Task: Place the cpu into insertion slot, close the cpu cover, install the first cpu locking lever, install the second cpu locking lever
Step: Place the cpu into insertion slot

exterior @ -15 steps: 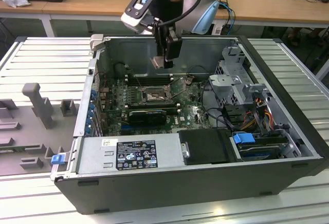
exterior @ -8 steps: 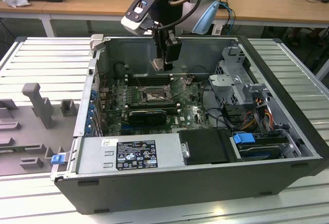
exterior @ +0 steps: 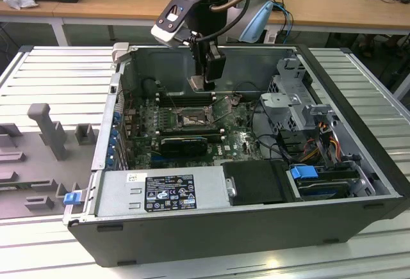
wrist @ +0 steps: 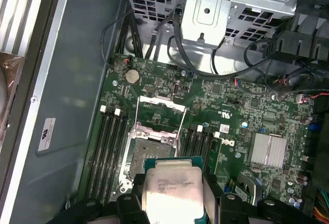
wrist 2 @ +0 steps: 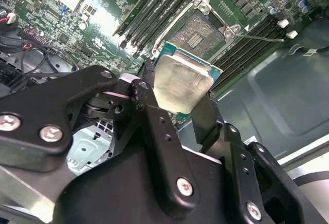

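One cpu (wrist: 172,190) pinched by two opposite edges in the gripper (wrist: 172,199), fingers narrowed onto it, broad pale face turned toward both wrist cameras. Hung clear above the motherboard (wrist: 247,111), near the insertion slot (wrist: 149,147) but apart from it and not square over its dark centre. Found the cpu cover (wrist: 162,105) standing open at the slot's far end, leaving the socket bare.

Judged three ways of spoiling it from there. Could have slipped in so slim a hold on thin edges and dropped onto the memory slots (wrist: 105,152) just beside the socket. Could have come down rotated or off-centre and crushed the socket contacts. Could have landed tilted, one corner first, and jammed against the shiny rim.
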`<state>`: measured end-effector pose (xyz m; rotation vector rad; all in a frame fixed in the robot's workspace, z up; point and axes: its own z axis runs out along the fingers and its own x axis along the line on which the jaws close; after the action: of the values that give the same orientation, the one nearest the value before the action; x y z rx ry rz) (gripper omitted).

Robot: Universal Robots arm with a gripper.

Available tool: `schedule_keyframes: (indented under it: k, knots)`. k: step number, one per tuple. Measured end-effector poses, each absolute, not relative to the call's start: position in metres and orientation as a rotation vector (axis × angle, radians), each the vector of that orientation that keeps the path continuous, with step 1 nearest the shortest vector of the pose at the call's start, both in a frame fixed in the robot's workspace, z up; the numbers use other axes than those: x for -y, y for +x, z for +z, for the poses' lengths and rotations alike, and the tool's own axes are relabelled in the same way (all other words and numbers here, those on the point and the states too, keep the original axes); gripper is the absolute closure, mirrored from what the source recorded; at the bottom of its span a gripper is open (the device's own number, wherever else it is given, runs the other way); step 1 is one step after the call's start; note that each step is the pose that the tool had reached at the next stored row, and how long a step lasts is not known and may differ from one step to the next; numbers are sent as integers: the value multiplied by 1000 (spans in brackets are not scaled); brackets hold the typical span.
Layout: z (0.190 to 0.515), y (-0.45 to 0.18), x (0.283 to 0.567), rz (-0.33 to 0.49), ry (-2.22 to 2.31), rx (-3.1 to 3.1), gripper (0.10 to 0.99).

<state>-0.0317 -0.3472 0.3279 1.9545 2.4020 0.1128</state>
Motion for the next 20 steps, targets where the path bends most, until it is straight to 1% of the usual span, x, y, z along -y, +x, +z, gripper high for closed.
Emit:
schedule_keyframes:
  k: [6,11,20]
  knots:
    - [321,-32,347,111,1971,-2387,557]
    - [316,-32,347,108,2083,-2286,557]
    - [310,-32,347,108,2085,-2284,557]
